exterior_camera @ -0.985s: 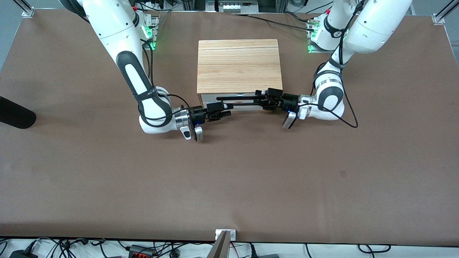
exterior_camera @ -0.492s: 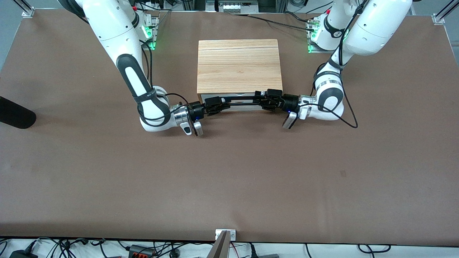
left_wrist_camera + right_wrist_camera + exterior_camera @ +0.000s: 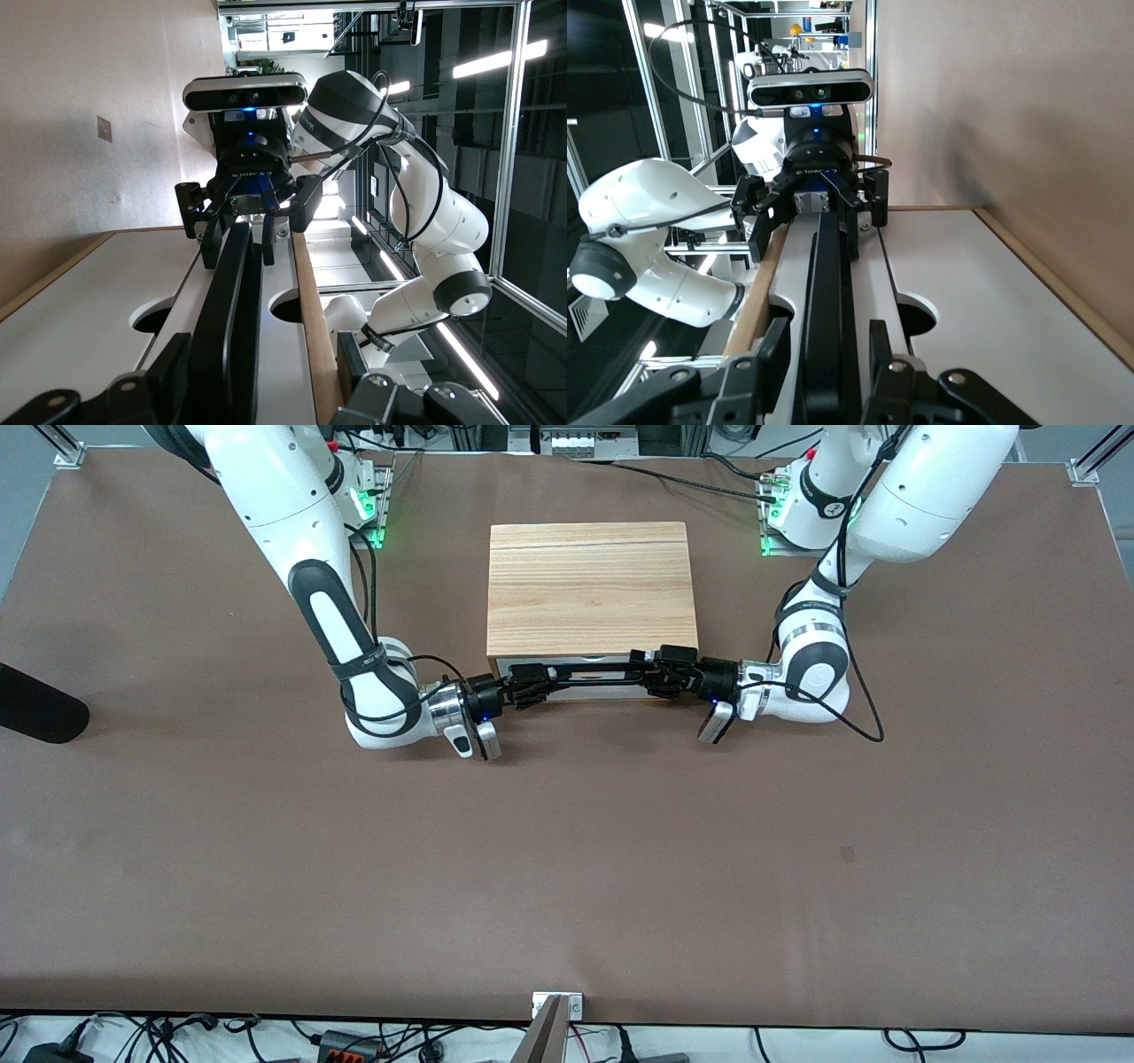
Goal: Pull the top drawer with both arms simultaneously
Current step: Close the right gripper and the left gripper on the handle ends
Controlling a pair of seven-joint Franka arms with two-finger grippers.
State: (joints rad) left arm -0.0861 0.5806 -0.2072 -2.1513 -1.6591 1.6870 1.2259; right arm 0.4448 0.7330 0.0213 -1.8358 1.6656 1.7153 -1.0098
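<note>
The top drawer (image 3: 611,687) has a white front and sits flush in the light-wood cabinet (image 3: 588,584). Its long black bar handle (image 3: 592,674) runs across the front. My right gripper (image 3: 537,683) is open, with a finger on each side of the handle's end toward the right arm; the right wrist view shows the bar (image 3: 830,292) between the fingers (image 3: 877,350) with small gaps. My left gripper (image 3: 647,676) is open around the other end; in the left wrist view the bar (image 3: 232,310) lies against one finger (image 3: 173,363), and the other finger stands well apart.
A lower white drawer front (image 3: 983,292) lies under the top one, with rounded cut-outs between them. A black object (image 3: 35,704) lies at the table edge toward the right arm's end. Brown table (image 3: 567,850) stretches in front of the cabinet.
My right gripper has moved only slightly at the handle's end and now has a finger on each side of it. The left arm and the drawer have not moved.
</note>
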